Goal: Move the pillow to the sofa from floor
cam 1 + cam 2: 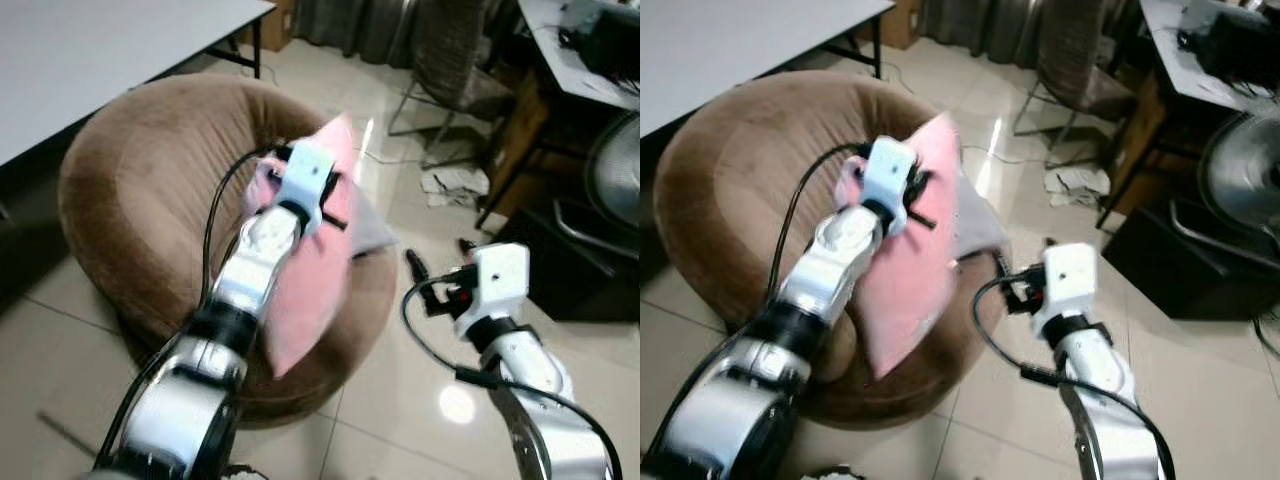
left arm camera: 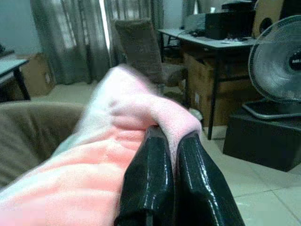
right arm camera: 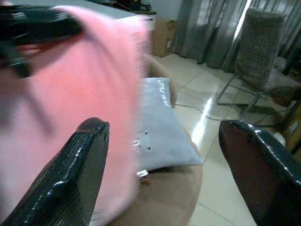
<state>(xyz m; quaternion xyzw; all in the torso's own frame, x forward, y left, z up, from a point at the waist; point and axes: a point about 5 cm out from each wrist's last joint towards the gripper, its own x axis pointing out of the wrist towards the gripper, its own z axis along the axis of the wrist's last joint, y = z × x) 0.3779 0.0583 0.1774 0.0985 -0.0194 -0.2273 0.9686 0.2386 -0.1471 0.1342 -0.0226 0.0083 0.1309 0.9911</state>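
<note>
While the left gripper [image 2: 171,141] pinches the pink pillow [image 1: 310,270] above the brown sofa [image 1: 130,200], release seems next; right gripper [image 3: 164,165] gapes empty.

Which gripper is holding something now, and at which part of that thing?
The left gripper holds the soft pink pillow, its jaws shut on a pinched fold near the upper edge. The right gripper is open and holds nothing.

The soft pink fabric pillow [image 1: 305,285] hangs above the round brown plush sofa [image 1: 140,200], overlapping a flat grey cushion [image 3: 162,127] at the right rim, with a woven chair [image 1: 450,60] behind and a round-grilled fan [image 2: 277,66] far right.
</note>
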